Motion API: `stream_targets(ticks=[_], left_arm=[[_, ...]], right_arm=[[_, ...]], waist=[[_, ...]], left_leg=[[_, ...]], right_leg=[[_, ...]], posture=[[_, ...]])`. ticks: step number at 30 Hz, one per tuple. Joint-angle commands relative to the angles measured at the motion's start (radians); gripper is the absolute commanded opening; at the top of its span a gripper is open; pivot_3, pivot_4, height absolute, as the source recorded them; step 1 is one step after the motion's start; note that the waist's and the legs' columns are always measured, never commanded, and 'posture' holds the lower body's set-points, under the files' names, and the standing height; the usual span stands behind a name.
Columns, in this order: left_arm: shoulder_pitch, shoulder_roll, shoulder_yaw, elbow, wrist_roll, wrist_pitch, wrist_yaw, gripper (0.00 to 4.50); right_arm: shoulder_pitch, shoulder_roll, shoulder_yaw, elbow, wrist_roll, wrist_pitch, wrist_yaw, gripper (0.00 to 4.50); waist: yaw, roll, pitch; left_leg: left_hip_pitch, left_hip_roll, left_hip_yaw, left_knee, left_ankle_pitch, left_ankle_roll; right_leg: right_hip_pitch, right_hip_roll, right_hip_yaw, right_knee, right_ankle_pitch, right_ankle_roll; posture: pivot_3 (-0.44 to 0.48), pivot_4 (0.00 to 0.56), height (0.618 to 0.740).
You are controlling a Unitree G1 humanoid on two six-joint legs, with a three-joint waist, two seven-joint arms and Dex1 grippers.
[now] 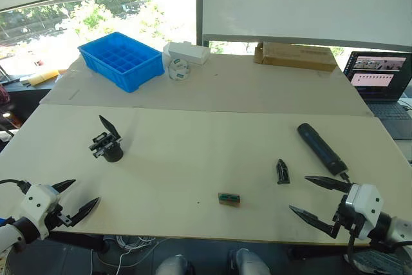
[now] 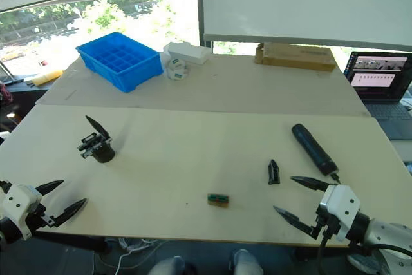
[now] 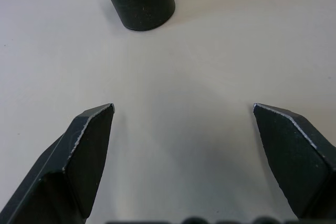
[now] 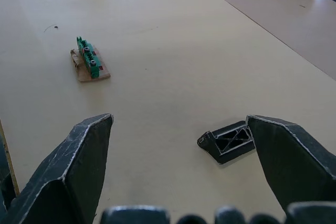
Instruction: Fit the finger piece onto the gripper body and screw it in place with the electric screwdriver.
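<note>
The gripper body [image 1: 107,143] stands on the cream table at the left, its pointed finger sticking up; its round base [image 3: 142,1] lies ahead of my left gripper [image 1: 72,199], which is open near the front edge. The finger piece [image 1: 282,171] lies flat on the right half of the table. Just beyond the fingers of my open right gripper [image 1: 311,195], the finger piece [image 4: 228,141] lies close by one fingertip. The electric screwdriver [image 1: 320,146] lies behind it, its bit end toward my right gripper.
A small green block on a brown card [image 1: 229,198] lies near the front middle. A blue compartment bin [image 1: 121,59], a white box [image 1: 187,51], a tape roll [image 1: 178,69] and a cardboard box [image 1: 295,55] sit at the back. A laptop [image 1: 381,76] is at far right.
</note>
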Motion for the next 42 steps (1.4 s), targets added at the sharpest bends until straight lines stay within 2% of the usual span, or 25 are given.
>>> stream_targets(ticks=[1,4,7,13,20,23,27,30,35,42], left_arm=[[0.007,0.012,0.025,-0.032,-0.045,0.025,-0.012,4.50],[0.002,-0.014,0.065,-0.055,-0.137,0.102,-0.002,4.50],[0.010,-0.061,0.109,-0.059,-0.177,0.143,0.065,4.50],[0.050,-0.143,0.138,-0.035,-0.194,0.158,0.122,4.50],[-0.097,-0.141,0.049,-0.036,-0.151,0.176,0.169,4.50],[-0.158,-0.153,-0.008,-0.020,-0.127,0.177,0.164,4.50],[-0.225,-0.170,-0.089,0.024,-0.068,0.150,0.177,4.50],[-0.302,-0.179,-0.108,0.118,-0.012,0.112,0.243,4.50],[-0.406,-0.190,-0.171,0.210,0.013,0.089,0.197,4.50],[-0.492,-0.203,-0.196,0.247,0.033,0.091,0.241,4.50]], right_arm=[[-0.023,0.002,-0.011,-0.042,0.028,0.013,-0.025,4.48],[-0.073,0.037,0.041,-0.102,0.062,0.073,-0.082,4.48],[-0.120,0.082,0.088,-0.154,0.062,0.079,-0.130,4.48],[-0.169,0.136,0.121,-0.184,0.054,0.042,-0.165,4.48],[-0.170,0.148,0.116,-0.134,0.015,-0.036,-0.162,4.48],[-0.168,0.151,0.126,-0.126,0.002,-0.049,-0.166,4.48],[-0.162,0.154,0.135,-0.127,-0.008,-0.055,-0.173,4.48],[-0.155,0.160,0.135,-0.124,-0.015,-0.065,-0.181,4.48],[-0.145,0.169,0.140,-0.103,-0.025,-0.096,-0.183,4.48],[-0.121,0.186,0.137,-0.096,-0.044,-0.133,-0.207,4.48]], waist=[[0.000,0.000,0.000],[-0.004,0.000,0.000],[-0.003,0.000,0.000],[-0.001,0.000,0.000],[0.022,-0.002,-0.001],[0.016,-0.002,-0.001],[0.002,-0.002,-0.001],[-0.001,-0.002,-0.001],[0.006,0.000,-0.003],[0.012,0.001,-0.003]], left_leg=[[0.000,0.000,0.000,0.000,0.000,0.000],[0.000,0.000,0.000,0.000,0.000,0.000],[0.000,0.000,0.000,0.000,0.001,-0.001],[0.000,-0.001,0.000,0.001,0.000,0.000],[0.000,-0.001,-0.001,0.004,-0.001,-0.001],[0.000,-0.001,0.000,0.004,0.000,0.000],[0.000,-0.001,0.001,0.004,0.003,0.006],[0.001,-0.001,0.002,0.003,0.004,0.006],[0.001,-0.001,0.002,0.003,0.004,0.004],[0.001,-0.001,0.002,0.004,0.004,0.005]], right_leg=[[0.000,0.000,0.000,0.000,0.000,0.000],[0.000,0.000,0.000,0.001,0.000,0.000],[-0.001,0.000,0.001,0.001,0.000,0.000],[0.000,0.000,0.000,0.000,0.001,0.000],[0.002,0.001,-0.001,0.001,0.001,0.002],[0.002,0.005,-0.001,0.001,0.005,-0.004],[0.001,0.007,-0.001,0.001,0.005,-0.005],[0.001,0.007,-0.001,0.001,0.005,-0.005],[0.001,0.007,-0.001,0.003,0.005,-0.005],[0.002,0.006,-0.001,0.003,0.005,-0.004]], posture=[[0.000,0.150,0.740],[0.000,0.150,0.740],[0.000,0.150,0.740],[0.000,0.150,0.740],[0.000,0.150,0.740],[0.000,0.150,0.740],[0.000,0.150,0.740],[0.000,0.150,0.740],[0.000,0.150,0.740],[0.000,0.150,0.740]])
